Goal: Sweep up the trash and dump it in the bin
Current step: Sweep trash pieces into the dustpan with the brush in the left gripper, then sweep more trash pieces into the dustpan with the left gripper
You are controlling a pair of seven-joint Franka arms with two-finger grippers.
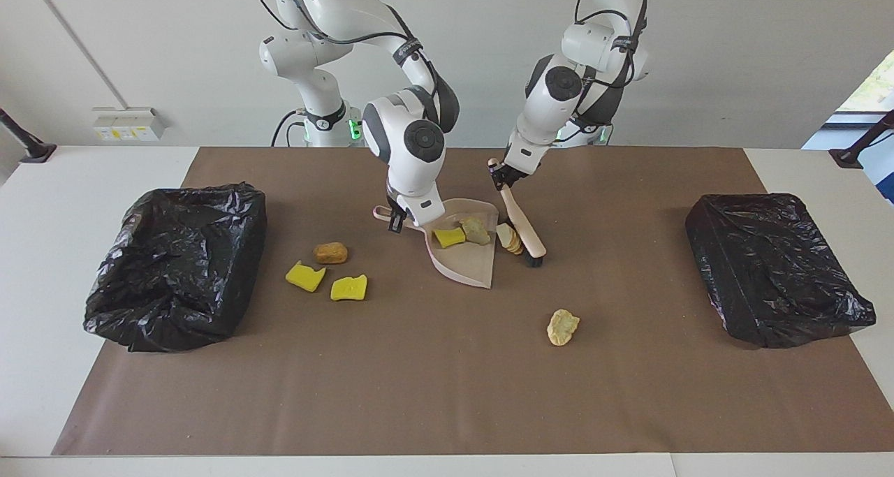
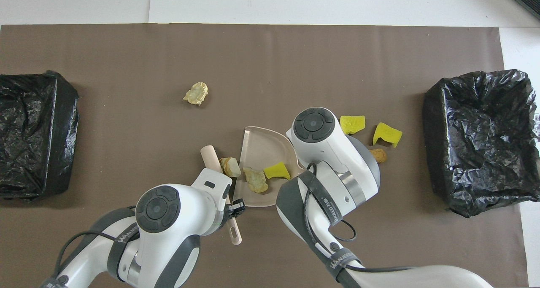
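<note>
Our left gripper [image 1: 500, 177] is clamped on the brush [image 1: 522, 223], its bristles against a bread chunk [image 1: 511, 238] at the dustpan [image 1: 469, 262] lip. Our right gripper [image 1: 398, 218] is clamped on the dustpan handle; a yellow sponge [image 1: 449, 237] and a beige lump [image 1: 476, 230] lie inside. Other scraps [image 1: 328, 274] sit near one lined bin [image 1: 174, 264]; a pale lump [image 1: 562, 326] lies alone, nothing blocking it.

A dark band [image 2: 324, 204] round the right arm carries white lettering in the overhead view, and so does a band [image 2: 123, 239] on the left arm. Both read roughly "WANEED"; the letters after that cannot be made out.
</note>
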